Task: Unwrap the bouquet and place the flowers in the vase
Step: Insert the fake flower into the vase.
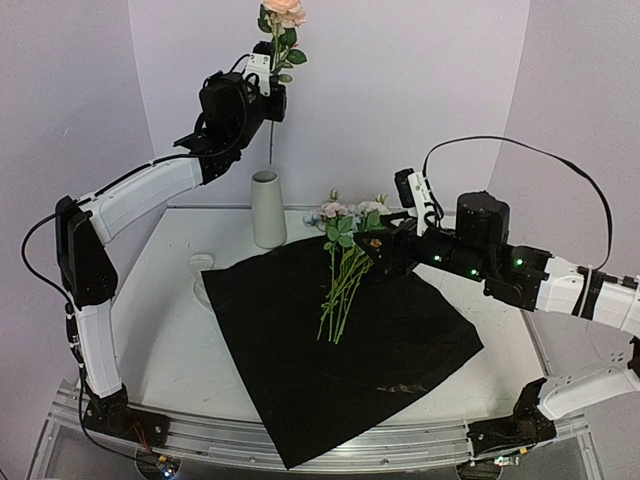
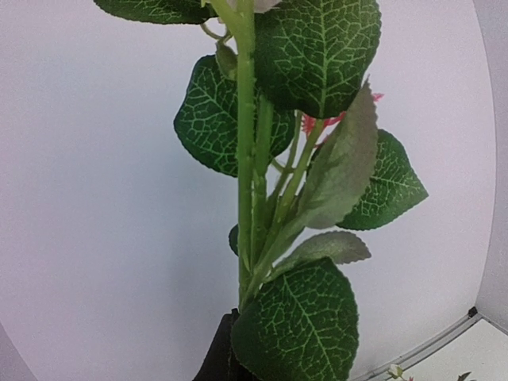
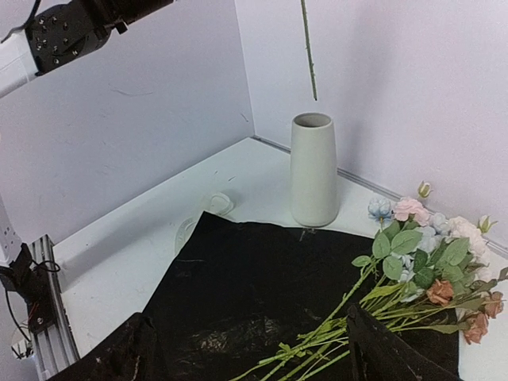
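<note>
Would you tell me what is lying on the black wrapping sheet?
A loose bunch of flowers lies on the black sheet, blooms toward its far edge. The open right gripper hides some blooms from above; the table beneath is covered.

— What is lost in the left wrist view?
— The bloom of the held flower [image 2: 246, 159] is cut off by the top edge. Of the fingers [image 2: 216, 361] of the left gripper [image 1: 270, 82], only a dark sliver is shown behind a leaf [image 2: 294, 325].
— And in the right wrist view?
— The held flower's stem is cropped at the top. The right gripper [image 3: 246, 317] and the lower stems of the flowers [image 3: 429, 270] are cut by the bottom edge.
— From above?
— The right gripper's tips overlap the bunch, so contact with the flowers cannot be told. A pale object [image 1: 204, 262] is too small to be identified.
</note>
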